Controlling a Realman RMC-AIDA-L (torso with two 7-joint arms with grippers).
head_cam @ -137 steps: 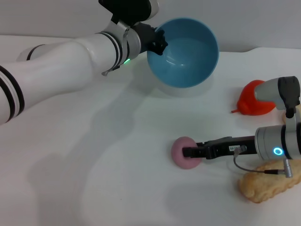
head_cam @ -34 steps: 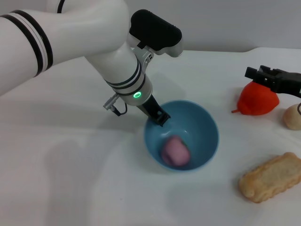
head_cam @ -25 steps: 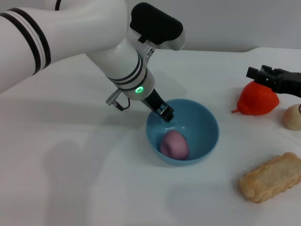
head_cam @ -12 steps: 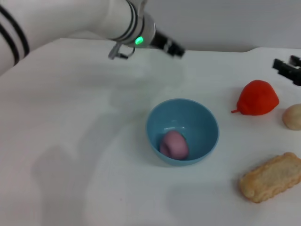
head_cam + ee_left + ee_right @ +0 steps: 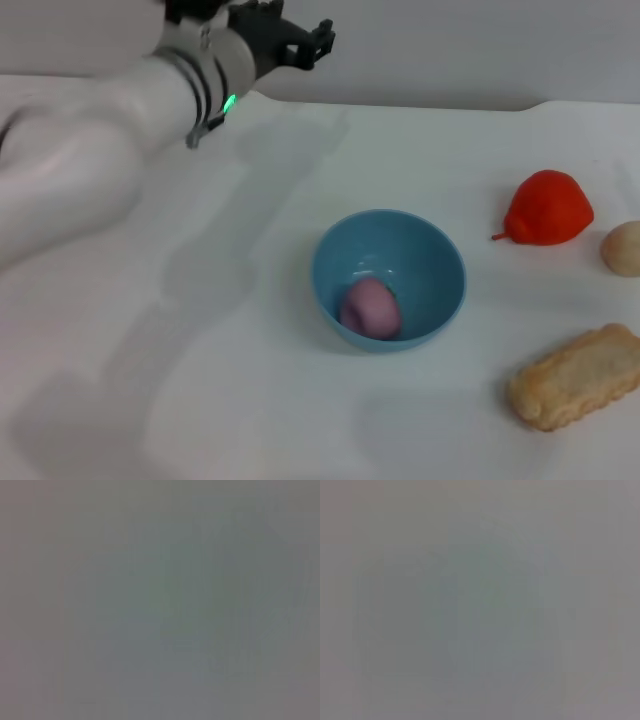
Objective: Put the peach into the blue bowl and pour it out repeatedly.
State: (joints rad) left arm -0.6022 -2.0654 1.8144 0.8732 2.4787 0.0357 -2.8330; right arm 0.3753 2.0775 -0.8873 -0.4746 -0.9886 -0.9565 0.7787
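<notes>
Peach (image 5: 371,307) sits inside blue bowl (image 5: 435,262), centre frame on counter (image 5: 250,400). Left gripper (image 5: 300,38) upper left, fingers spread, empty. Right gripper unseen.

the peach (image 5: 371,308) lies in the bowl (image 5: 440,262) (mid-table (image 5: 200,400)).

Blue bowl (image 5: 388,279) upright on white table (image 5: 200,400), near the middle. Peach (image 5: 371,308) inside, resting on the bottom toward the near-left wall. Left hand (image 5: 300,38) up at the top, just left of centre, well apart from the bowl, fingers spread, nothing between them. Red pointed fruit (image 5: 546,209) off right, pale round lump (image 5: 622,248) beside it, beige biscuit-like piece (image 5: 575,377) nearer, at the right edge.
</notes>
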